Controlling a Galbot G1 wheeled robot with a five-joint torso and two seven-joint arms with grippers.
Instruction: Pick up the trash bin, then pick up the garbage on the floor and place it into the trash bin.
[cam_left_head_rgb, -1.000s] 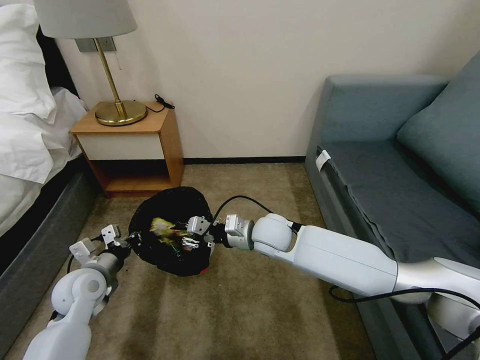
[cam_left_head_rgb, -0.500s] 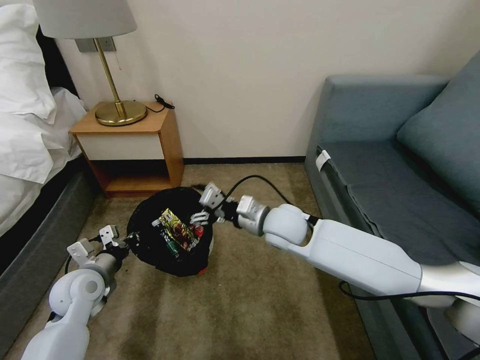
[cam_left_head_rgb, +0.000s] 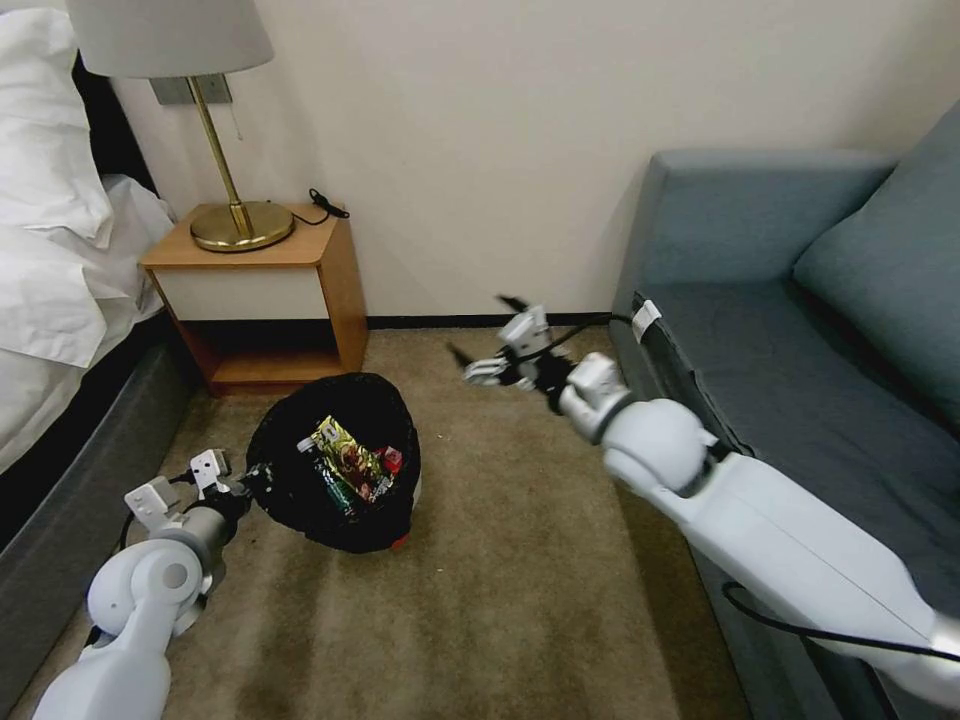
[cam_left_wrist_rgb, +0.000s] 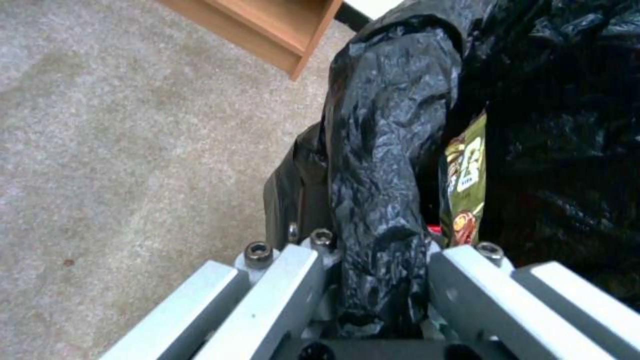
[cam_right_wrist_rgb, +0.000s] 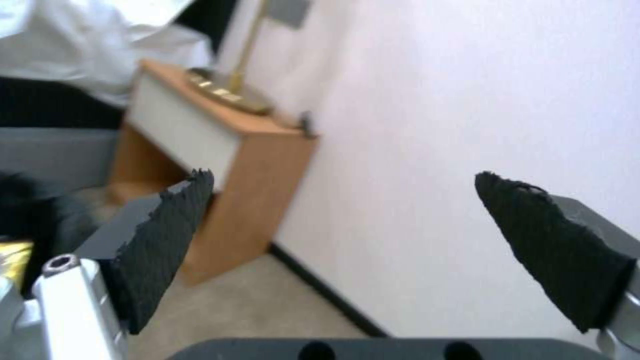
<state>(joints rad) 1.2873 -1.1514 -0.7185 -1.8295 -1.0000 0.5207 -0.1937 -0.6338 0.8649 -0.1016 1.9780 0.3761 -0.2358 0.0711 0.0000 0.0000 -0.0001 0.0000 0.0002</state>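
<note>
The trash bin, round and wrapped in a glossy black bag, is tilted on the carpet in front of the nightstand. Inside it lies garbage: a green-and-gold wrapper, a red piece and a dark bottle beside them. My left gripper is shut on the bin's near-left rim. In the left wrist view the wrinkled black rim runs between the fingers of the left gripper, with the wrapper just inside. My right gripper hangs open and empty above the carpet, right of the bin. Its dark pads stand wide apart.
A wooden nightstand with a brass lamp stands behind the bin. The bed is along the left and the grey-blue sofa along the right. Bare carpet lies between them.
My right gripper has come up out of the bin and swung right toward the sofa, leaving the wrapper in the bin. The left gripper still holds the rim.
</note>
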